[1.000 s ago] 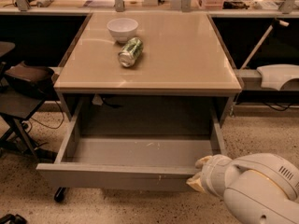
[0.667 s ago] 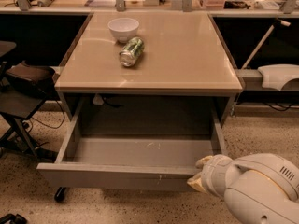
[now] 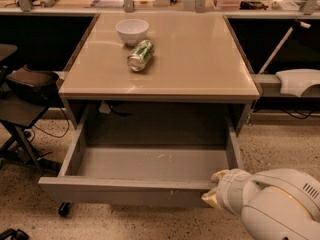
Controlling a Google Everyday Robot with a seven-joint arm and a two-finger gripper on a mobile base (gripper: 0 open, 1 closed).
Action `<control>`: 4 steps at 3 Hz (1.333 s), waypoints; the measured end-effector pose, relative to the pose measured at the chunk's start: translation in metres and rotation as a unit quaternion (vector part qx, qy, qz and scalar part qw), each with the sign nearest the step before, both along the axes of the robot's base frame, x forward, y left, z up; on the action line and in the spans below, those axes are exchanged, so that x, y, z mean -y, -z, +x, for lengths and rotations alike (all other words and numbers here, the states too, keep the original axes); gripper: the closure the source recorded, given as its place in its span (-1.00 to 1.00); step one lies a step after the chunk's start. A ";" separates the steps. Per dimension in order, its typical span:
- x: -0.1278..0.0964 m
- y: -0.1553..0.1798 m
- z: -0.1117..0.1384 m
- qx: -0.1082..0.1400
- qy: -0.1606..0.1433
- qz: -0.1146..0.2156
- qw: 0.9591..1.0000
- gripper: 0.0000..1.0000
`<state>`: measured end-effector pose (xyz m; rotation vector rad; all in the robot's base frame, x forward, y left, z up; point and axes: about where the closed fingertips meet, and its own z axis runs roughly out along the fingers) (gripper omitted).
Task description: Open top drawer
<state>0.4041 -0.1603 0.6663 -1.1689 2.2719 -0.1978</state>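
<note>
the wide grey handle-less top drawer (image 3: 125,190) stands pulled well out toward 6 o'clock from under the beige square-topped table (image 3: 200,59), its plain grey box open to view. my white rounded gripper (image 3: 218,188) sits at the drawer's front rim, near its 3 o'clock end, touching or just beside the top edge. whether it is wide or narrow i cannot tell. i judge the opening nearly done. to finish well i should draw straight toward 6 o'clock and slowly, since a pull this far off centre may rack the drawer. a small white bowl (image 3: 132,30) and a green metal can (image 3: 140,55) on its side rest at the tabletop's 11 o'clock.
</note>
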 end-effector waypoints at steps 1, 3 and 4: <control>0.001 0.002 -0.008 -0.003 0.004 -0.001 1.000 1.00; 0.002 0.001 -0.014 -0.005 0.007 -0.002 1.000 1.00; 0.002 0.000 -0.015 -0.005 0.007 -0.002 1.000 1.00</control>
